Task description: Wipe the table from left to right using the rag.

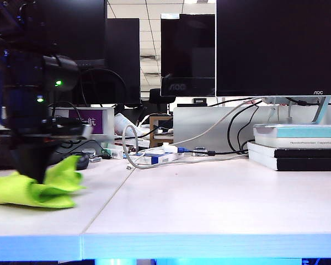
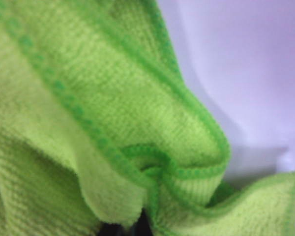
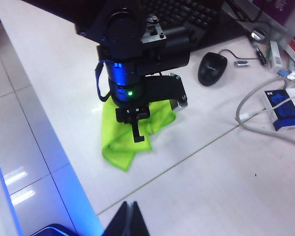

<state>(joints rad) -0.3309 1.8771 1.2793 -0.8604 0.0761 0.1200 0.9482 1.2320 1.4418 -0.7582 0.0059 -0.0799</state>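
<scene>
Office desk: the table [image 1: 209,193] carries the rag [image 1: 41,185], crumpled on its left panel. Left gripper [image 1: 36,174] stands over it, clenched on the cloth. Right gripper [image 3: 129,216] hangs clear above the table, closed and empty.

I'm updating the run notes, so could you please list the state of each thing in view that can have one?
rag: crumpled on the table's left panel, pinned under the left arm
left gripper: shut on the rag, pointing down
right gripper: shut, held off the table, holding nothing
table: right panel bare in front
monitors: dark
mouse: lying untouched
books: stacked flat
</scene>
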